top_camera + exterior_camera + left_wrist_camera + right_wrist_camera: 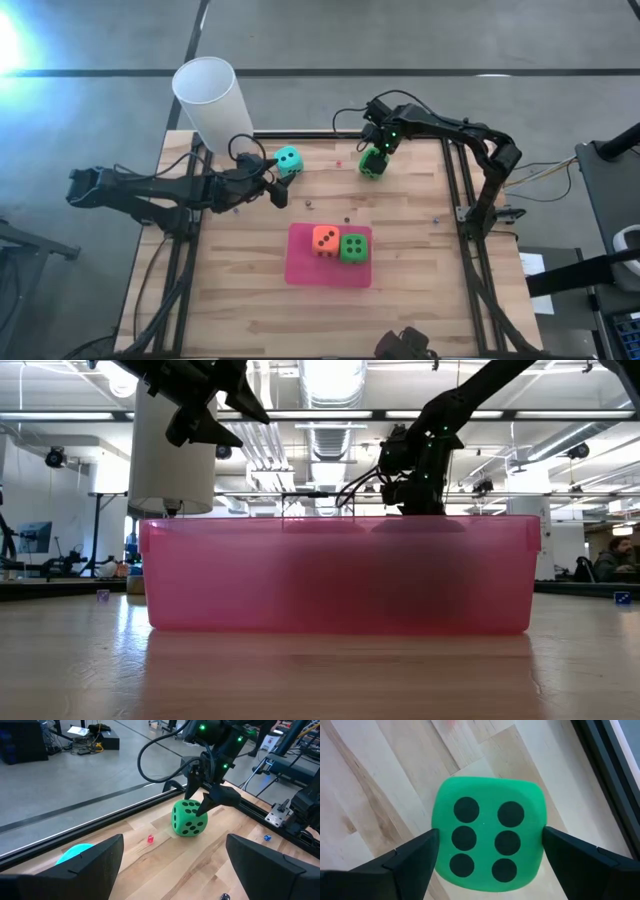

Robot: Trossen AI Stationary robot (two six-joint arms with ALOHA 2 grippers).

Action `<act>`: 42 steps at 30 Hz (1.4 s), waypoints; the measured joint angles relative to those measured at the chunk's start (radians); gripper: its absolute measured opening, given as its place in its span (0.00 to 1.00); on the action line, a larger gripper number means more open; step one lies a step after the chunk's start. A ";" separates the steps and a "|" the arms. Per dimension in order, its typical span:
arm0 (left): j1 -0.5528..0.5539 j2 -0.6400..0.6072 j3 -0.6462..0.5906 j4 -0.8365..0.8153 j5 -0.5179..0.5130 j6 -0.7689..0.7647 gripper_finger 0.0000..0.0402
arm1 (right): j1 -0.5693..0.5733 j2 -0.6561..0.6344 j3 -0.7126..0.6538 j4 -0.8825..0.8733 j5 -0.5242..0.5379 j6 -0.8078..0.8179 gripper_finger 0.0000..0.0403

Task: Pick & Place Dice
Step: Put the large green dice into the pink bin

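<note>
Dice are split between the pink bin (300, 270) and the table's far side: the orange die (325, 240) and one green die (354, 247) sit touching in the bin, while the teal die (288, 160) and the second green die (373, 163) lie well beyond it near the far edge. The right gripper (377, 150) hangs directly over that far green die, its fingers (410, 862) spread to either side and touching or nearly touching the side faces, not yet clamped. To do this grasp well, I judge it should stay centred, sink until the pads cover the mid-height of the faces, then close gently, since the cube looks soft and could squash or pop out. That die shows six pips upward; as a cube it has no long axis, and its edges sit slightly turned against the wood grain. The left gripper (272, 185) waits spread wide and empty just beside the teal die, on its bin-facing side.
</note>
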State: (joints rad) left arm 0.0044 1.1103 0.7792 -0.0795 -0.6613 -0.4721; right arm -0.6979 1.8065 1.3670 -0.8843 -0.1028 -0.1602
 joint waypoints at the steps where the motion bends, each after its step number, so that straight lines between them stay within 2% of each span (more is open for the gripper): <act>1: 0.000 0.000 0.000 0.000 0.000 0.000 0.89 | 0.000 0.000 0.000 0.000 0.000 -0.001 0.85; 20: 0.000 0.000 0.000 0.000 0.000 0.000 0.90 | -0.003 -0.001 0.000 -0.002 -0.032 -0.004 0.95; 27: 0.000 0.000 0.000 0.000 0.000 0.000 0.90 | -0.007 -0.001 0.000 -0.002 -0.084 -0.004 0.95; 42: 0.001 0.000 0.000 0.000 0.000 0.000 0.90 | -0.009 0.006 -0.053 0.014 -0.095 -0.028 0.95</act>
State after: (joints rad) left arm 0.0055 1.1103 0.7792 -0.0795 -0.6615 -0.4721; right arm -0.7070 1.8122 1.3136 -0.8699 -0.1982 -0.1887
